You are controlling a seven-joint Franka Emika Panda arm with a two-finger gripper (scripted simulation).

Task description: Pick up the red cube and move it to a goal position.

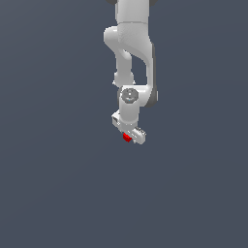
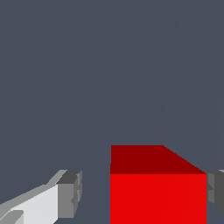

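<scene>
The red cube (image 1: 127, 138) is a tiny bright red block sitting right at the tip of the white arm in the exterior view. In the wrist view the red cube (image 2: 157, 192) sits between the fingers of my gripper (image 2: 143, 192). One grey fingertip (image 2: 215, 192) sits against a side of the cube. The other fingertip (image 2: 72, 192) stands apart from it with a visible gap. The gripper (image 1: 131, 136) is open around the cube. No goal marker shows in either view.
A flat, dark grey-blue surface lies all around the arm (image 1: 131, 58), with nothing else on it in either view.
</scene>
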